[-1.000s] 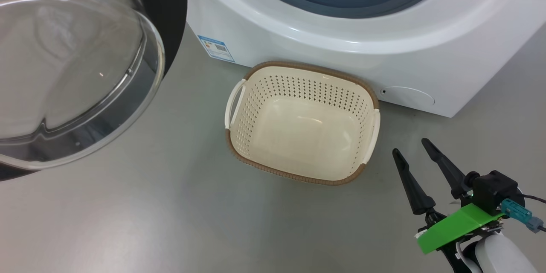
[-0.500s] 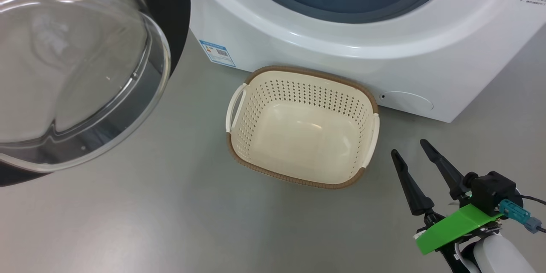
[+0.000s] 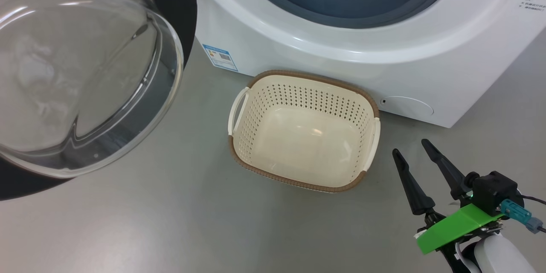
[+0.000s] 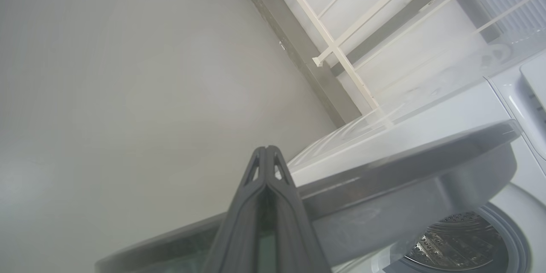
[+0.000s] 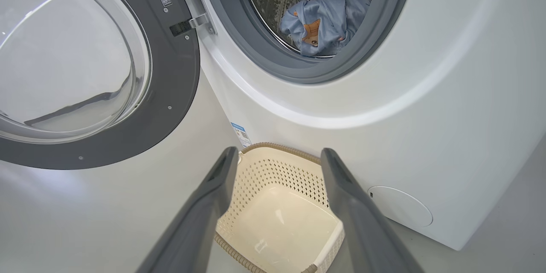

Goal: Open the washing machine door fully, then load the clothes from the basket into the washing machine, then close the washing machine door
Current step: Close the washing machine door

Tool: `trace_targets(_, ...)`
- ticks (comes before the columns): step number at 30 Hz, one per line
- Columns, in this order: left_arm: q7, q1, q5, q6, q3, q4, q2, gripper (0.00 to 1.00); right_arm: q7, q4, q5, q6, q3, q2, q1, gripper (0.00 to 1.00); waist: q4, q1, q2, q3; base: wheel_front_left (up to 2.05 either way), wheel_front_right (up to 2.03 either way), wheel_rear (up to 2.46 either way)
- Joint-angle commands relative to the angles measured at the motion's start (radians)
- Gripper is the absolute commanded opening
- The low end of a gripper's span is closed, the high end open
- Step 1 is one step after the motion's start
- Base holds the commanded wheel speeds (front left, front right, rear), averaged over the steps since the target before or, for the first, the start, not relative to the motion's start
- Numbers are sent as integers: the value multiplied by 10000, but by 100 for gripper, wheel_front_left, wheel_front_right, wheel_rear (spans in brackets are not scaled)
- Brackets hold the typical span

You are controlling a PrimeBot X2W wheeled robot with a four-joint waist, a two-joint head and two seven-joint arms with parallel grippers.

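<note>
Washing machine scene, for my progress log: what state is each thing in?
washing machine door: wide open, swung to the left.
washing machine: drum mouth uncovered.
clothes: bundled inside the drum.
basket: empty, upright on the floor.
left hand: shut, gripping nothing.
right hand: open, empty.

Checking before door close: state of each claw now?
Left dark two-finger claw: shut, gripping nothing.
Right dark two-finger claw: open, empty.
</note>
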Motion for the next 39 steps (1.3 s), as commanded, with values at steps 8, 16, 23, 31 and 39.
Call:
trace_targets(8,779,403,-199,-44,-103,-679,311,0,-49,-242,-95,16,118,115,139,100,34,0,0,-115,0,0,0)
trace_targets(16,1266,681,-391,-44,-150,-1287,329,0,-49,-212,-84,16,70,211,161,100,85,0,0,-313,0,0,0)
trace_targets(23,1779,982,-631,-44,-112,-1905,392,0,-49,-181,-53,16,-8,269,281,100,127,0,0,-610,0,0,0)
trace_targets(31,2448,1337,-879,-44,-51,-2745,450,0,-49,-167,-48,16,-93,408,430,100,102,0,0,-962,0,0,0)
trace_targets(39,2935,1622,-900,-44,-144,-3472,410,0,-49,-93,-1,16,-168,601,774,100,66,0,0,-1484,0,0,0)
